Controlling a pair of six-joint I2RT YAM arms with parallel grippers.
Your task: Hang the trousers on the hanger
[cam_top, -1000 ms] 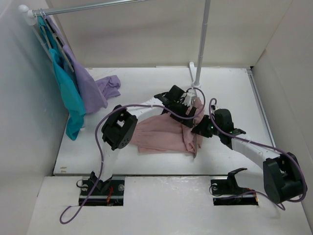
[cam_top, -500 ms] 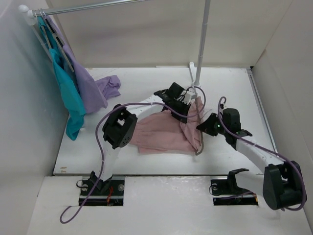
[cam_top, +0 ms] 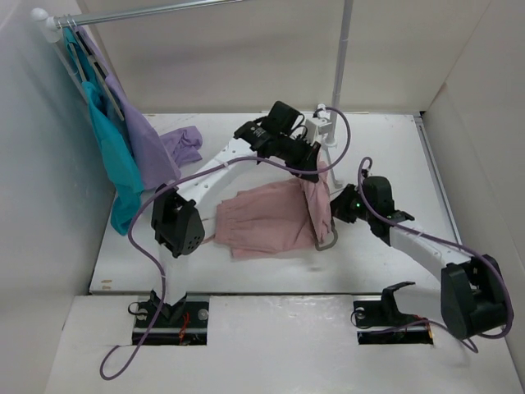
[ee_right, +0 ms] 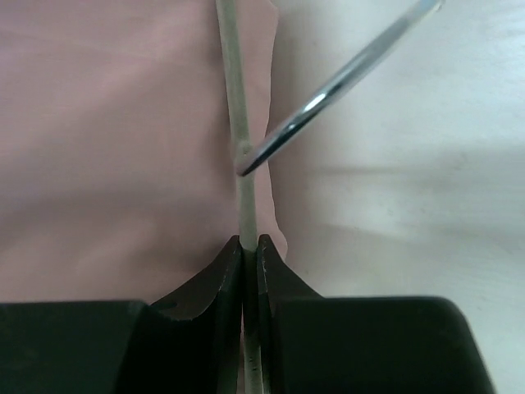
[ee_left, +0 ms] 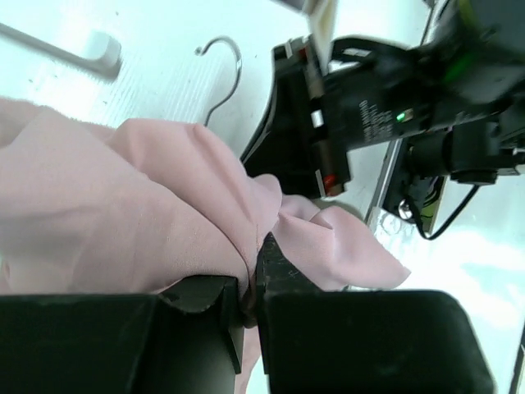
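Note:
The dusty-pink trousers [cam_top: 267, 217] lie crumpled on the white table, their right edge pulled up. My left gripper [cam_top: 314, 171] is shut on that raised edge; in the left wrist view a fold of the trousers [ee_left: 123, 189] is pinched between the jaws of the left gripper [ee_left: 253, 263]. My right gripper [cam_top: 338, 207] sits just right of the fabric, shut on the thin grey-taupe hanger [cam_top: 326, 244]. In the right wrist view the hanger's bar [ee_right: 232, 98] runs up from the right gripper [ee_right: 244, 246] along the trousers [ee_right: 107, 148], and its wire hook [ee_right: 344, 78] slants away.
A rail at the far left carries a teal garment [cam_top: 115, 160] and a lilac garment [cam_top: 148, 144]; more lilac cloth [cam_top: 184, 144] lies on the table. A white pole [cam_top: 338, 74] stands behind the grippers on a base [cam_top: 324, 123]. White walls close in both sides.
My left gripper shut on the trousers' right edge, then rose and drew back toward the pole, lifting that edge. The right gripper, with the hanger, shifted slightly.

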